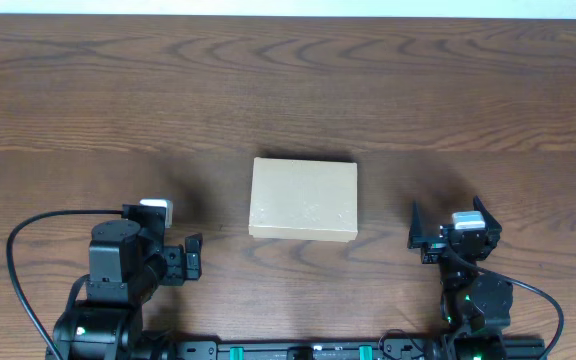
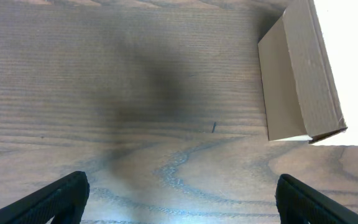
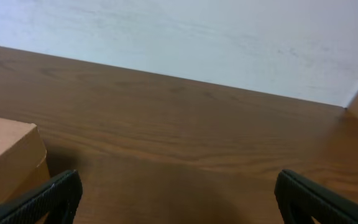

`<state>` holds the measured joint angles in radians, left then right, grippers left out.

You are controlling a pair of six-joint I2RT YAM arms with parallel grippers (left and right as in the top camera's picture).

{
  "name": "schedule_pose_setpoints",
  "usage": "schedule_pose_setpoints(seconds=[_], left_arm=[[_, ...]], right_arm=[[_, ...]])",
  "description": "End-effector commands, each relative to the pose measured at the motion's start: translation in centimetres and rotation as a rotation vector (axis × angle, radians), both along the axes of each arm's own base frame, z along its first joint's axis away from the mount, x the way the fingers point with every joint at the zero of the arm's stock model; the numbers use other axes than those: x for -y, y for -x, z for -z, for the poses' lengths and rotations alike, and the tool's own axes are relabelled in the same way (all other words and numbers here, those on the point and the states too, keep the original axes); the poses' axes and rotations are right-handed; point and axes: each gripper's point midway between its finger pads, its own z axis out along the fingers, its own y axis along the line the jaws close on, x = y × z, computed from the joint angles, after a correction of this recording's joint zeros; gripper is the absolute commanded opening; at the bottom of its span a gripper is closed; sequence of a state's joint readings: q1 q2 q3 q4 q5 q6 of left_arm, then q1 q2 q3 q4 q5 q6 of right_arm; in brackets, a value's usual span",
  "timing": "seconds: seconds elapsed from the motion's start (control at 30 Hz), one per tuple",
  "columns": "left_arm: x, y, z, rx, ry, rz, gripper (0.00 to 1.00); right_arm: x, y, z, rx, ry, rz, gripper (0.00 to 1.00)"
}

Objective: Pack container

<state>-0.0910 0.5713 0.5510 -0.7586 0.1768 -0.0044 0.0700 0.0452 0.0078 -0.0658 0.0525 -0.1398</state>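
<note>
The left hand [image 1: 192, 257] sits well above the worktop [image 1: 268, 80] with its two dark fingers spread wide. In its wrist view the left hand [image 2: 182, 180] shows one fingertip at each lower corner, and only bare wood grain and a soft dark shadow lie between them. In the overhead view this hand points across toward the middle of the worktop.

The right hand [image 1: 446, 210] is also spread, its fingers pointing away from the robot's base. From its own camera the right hand [image 3: 178, 180] frames an open stretch of brown worktop [image 3: 166, 112], which runs to a pale wall [image 3: 166, 31] behind.

The container [image 1: 303, 200] rests on the worktop between the two hands, apart from both and a little farther from the base than either. It is a plain tan cardboard box, and its flat top face is toward the overhead camera. The left wrist camera sees the container [image 2: 297, 81] at the upper right, beyond the right-side fingertip, standing on the worktop [image 2: 135, 81] with one side wall in view. The right wrist camera catches a corner of the container [image 3: 5, 155] at the lower left, just beside the left-side fingertip in the picture.

A black cable [image 1: 13, 260] loops out from the left arm.
</note>
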Motion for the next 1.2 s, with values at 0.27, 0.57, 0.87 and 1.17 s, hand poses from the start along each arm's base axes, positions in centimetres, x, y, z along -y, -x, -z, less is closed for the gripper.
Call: schedule_pose_setpoints(seconds=[0.27,0.57,0.87,1.17], left_arm=[[0.0,0.0,-0.1,0.0,0.01,-0.011,0.95],[0.0,0.0,0.0,-0.001,0.01,-0.011,0.95],[0.0,0.0,0.0,-0.001,0.01,-0.011,0.95],[0.0,0.0,-0.1,0.0,0.01,-0.011,0.95]], right_arm=[[-0.1,0.0,0.2,-0.004,-0.021,-0.007,0.99],[1.1,0.0,0.0,0.005,-0.09,0.065,0.99],[2.3,0.1,-0.1,0.018,-0.231,0.139,0.99],[2.3,0.1,-0.1,0.018,-0.233,0.138,0.99]])
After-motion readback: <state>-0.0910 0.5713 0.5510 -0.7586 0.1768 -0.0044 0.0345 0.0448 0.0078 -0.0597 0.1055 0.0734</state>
